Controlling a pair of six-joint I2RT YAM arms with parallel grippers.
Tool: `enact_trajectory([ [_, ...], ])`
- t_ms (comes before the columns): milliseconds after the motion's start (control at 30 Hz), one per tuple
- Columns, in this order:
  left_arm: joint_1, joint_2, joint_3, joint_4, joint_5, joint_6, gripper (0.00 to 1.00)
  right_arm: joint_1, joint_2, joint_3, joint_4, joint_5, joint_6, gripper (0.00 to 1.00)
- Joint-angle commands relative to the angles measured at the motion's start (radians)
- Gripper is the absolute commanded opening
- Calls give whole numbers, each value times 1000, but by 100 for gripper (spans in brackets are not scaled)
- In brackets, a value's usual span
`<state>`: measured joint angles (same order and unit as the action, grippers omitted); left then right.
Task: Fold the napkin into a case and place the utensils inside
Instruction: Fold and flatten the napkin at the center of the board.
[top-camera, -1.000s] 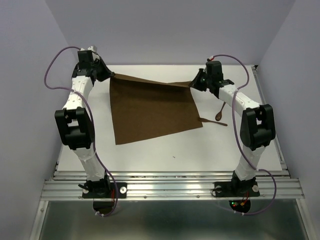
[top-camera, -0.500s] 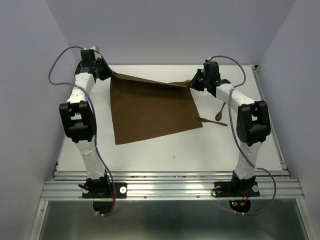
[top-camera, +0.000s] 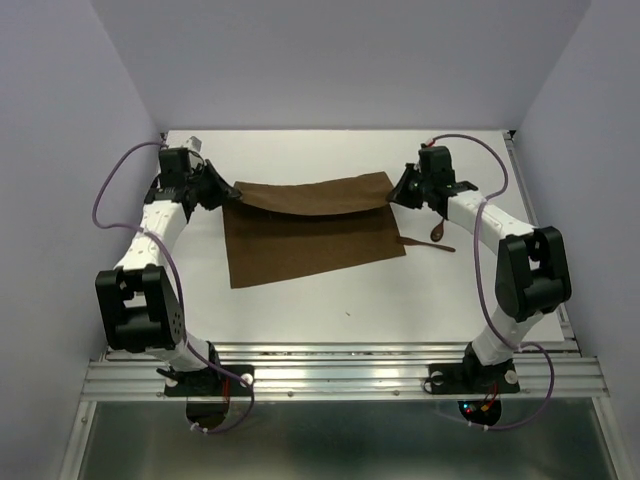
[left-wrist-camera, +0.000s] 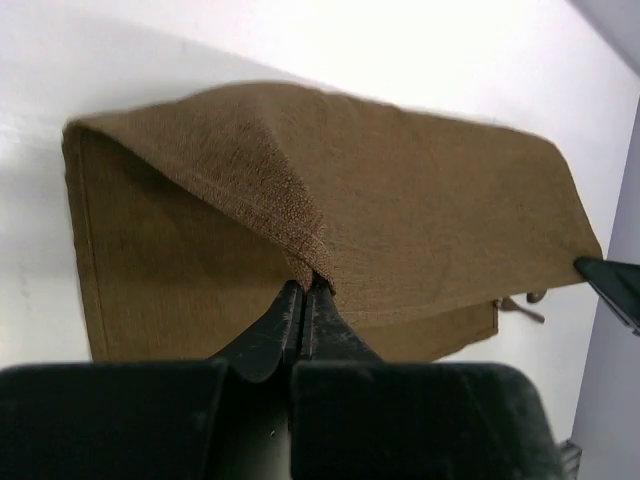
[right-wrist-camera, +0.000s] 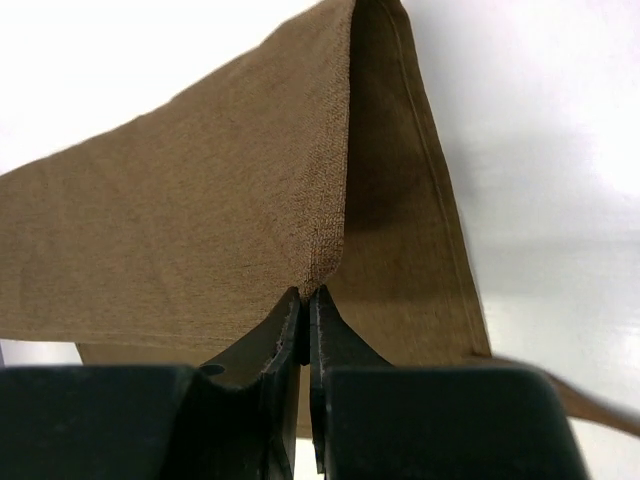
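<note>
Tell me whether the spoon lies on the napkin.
No, the spoon lies on the bare table right of the napkin.

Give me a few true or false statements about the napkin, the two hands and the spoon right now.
The left hand is shut on a corner of the napkin. True.
The right hand is open. False: it is shut on another corner of the napkin.
The spoon lies to the right of the napkin. True.
The napkin lies fully flat. False: its far edge is lifted and draped over the rest.
</note>
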<state>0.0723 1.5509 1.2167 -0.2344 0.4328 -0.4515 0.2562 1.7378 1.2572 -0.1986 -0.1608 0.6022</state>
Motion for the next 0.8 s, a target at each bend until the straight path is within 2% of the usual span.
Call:
enact_trajectory([
  [0,-17,-104,-144,50,17,-33,0,-2,-89,-60,-15,1,-19,1],
  [267,-17,-242,-302,12,-8,-59,0,-2,-170,-163,-85,-35,-91,1],
  [767,-20,-367,-394,-68,-14,-122,0,8,-236,-260,-147,-60,-84,1],
])
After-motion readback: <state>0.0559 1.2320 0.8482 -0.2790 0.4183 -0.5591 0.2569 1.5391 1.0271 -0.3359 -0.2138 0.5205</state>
